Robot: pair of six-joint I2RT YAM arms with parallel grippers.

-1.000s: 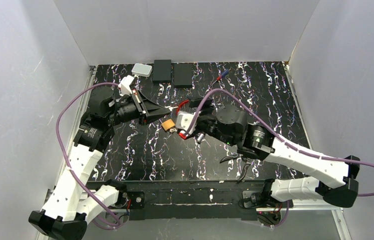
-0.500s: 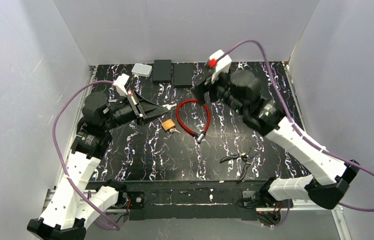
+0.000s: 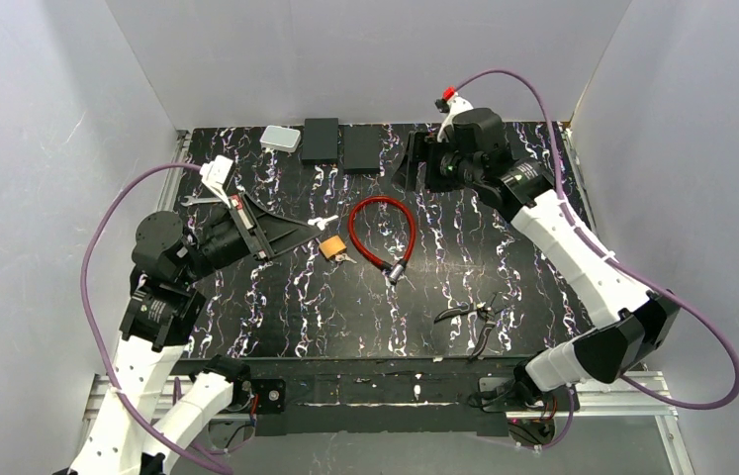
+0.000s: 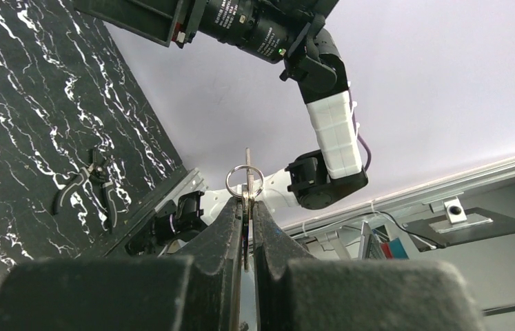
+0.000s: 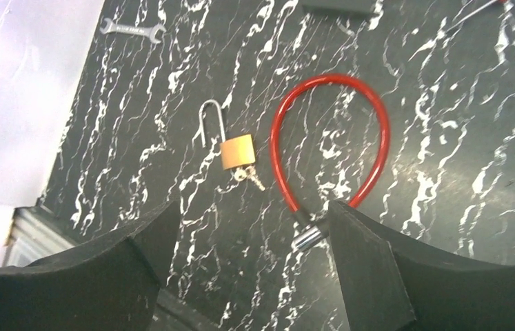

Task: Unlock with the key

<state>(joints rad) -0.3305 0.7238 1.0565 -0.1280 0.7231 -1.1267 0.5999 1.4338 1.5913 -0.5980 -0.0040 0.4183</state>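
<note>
A brass padlock point(image 3: 332, 245) point(image 5: 237, 150) lies mid-table with its steel shackle point(image 5: 213, 123) swung open and a small key point(image 5: 251, 178) at its base. To its right lies a red cable lock point(image 3: 385, 230) point(image 5: 330, 138). My left gripper point(image 3: 312, 226) point(image 4: 246, 207) hovers just left of the padlock, shut on a key point(image 4: 247, 172) with a ring point(image 3: 323, 218). My right gripper point(image 3: 415, 163) point(image 5: 253, 207) is raised over the far side of the table, open and empty, looking down on both locks.
Pliers point(image 3: 474, 317) point(image 4: 92, 186) lie near the front right. A wrench point(image 3: 197, 200) point(image 5: 132, 29) lies at the far left. Two black boxes point(image 3: 321, 139) point(image 3: 362, 148) and a white box point(image 3: 280, 139) stand along the back wall.
My right arm has swung away from the left gripper and sunk a little, jaws opening. The left arm has risen a little, still gripping the key.
</note>
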